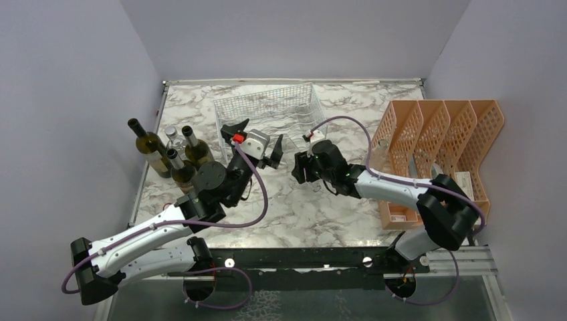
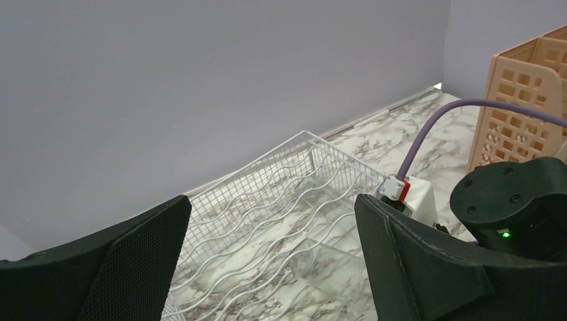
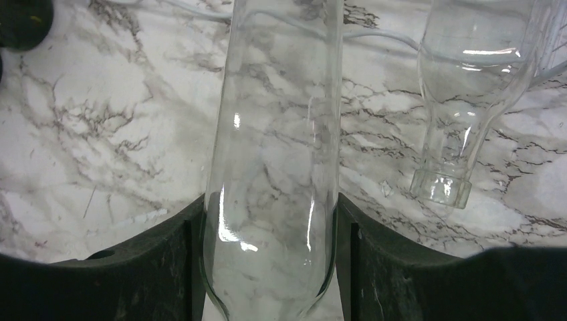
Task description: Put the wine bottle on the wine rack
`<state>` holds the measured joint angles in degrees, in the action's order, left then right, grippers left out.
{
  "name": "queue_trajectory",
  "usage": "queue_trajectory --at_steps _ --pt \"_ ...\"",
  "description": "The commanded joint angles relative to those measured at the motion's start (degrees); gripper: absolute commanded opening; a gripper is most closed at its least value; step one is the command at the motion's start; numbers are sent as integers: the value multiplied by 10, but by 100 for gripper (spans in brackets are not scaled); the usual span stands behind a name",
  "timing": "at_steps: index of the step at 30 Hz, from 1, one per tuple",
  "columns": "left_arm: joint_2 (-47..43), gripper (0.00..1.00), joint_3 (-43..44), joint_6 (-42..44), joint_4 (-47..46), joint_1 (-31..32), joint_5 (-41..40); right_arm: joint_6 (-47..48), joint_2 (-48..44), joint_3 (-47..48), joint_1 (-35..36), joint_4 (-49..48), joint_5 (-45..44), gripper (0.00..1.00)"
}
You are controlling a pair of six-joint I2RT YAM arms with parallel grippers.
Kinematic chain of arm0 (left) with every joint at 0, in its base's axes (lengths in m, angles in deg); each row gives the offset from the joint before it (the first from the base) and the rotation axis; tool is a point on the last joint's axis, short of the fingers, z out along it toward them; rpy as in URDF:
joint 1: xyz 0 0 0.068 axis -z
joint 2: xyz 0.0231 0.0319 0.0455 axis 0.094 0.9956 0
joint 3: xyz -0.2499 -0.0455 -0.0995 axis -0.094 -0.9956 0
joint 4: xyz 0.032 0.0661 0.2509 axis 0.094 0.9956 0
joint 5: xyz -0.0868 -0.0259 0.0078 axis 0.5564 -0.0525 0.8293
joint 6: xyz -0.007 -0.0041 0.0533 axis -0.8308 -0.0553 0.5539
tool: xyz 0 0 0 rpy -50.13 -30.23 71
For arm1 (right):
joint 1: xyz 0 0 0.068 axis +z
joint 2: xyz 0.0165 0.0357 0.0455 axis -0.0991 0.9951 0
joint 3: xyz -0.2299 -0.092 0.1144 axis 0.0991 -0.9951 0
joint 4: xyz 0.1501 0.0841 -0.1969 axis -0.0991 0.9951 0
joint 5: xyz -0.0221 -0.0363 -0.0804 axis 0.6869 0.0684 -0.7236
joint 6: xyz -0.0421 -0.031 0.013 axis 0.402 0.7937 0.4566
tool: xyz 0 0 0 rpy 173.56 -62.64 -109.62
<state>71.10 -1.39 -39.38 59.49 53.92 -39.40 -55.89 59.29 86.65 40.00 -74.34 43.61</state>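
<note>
Right tool (image 3: pixel 271 207): the two dark fingers (image 3: pixel 167 267) press in from either side on a clear glass wine bottle (image 3: pixel 274 134), pinching its body. The bottle's rounded end lies nearest the wrist, and its length runs straight ahead of the tool and out of the top of the wrist view. Whether the bottle touches the surface (image 3: pixel 100 134) below it cannot be told.

Ahead and to the right of this tool lies a second clear bottle (image 3: pixel 468 100), with its mouth pointing back toward the tool. White wires cross behind both bottles at the far edge of the wrist view. Whether this second bottle sits in a cradle cannot be told.

Left tool (image 2: pixel 271 200): the fingers are spread wide with nothing between them. Directly ahead of it stands the wine rack (image 2: pixel 314 144), a white wire frame with wavy rows, resting on the marble surface. The right arm's wrist sits close to this tool's right finger.

In the top view both tools sit just short of the rack's near edge, the left one at its middle and the right one at its right corner. A group of upright bottles (image 1: pixel 150 148) stands to the left of the left tool. An orange perforated tray (image 1: pixel 441 134) stands well to the right of the right tool.
</note>
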Motion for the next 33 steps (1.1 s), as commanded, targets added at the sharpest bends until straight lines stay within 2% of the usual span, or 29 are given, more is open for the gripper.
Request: queue_trajectory --at_steps 1,5,15,28,33 --pt "-19 99 -36 22 -56 -2 -43 -37 38 -22 4 -188 -78 1" --pt "-41 99 -60 18 -66 -3 -50 -64 78 -19 3 -252 -139 1" --pt "-55 99 -83 29 -73 -4 -44 -33 169 29 3 -342 -153 1" --pt "-62 99 -90 41 -78 -10 -52 -16 249 122 2 -320 -167 4" --pt "-58 99 -92 43 -81 -12 -47 -17 270 146 -3 -300 -173 13"
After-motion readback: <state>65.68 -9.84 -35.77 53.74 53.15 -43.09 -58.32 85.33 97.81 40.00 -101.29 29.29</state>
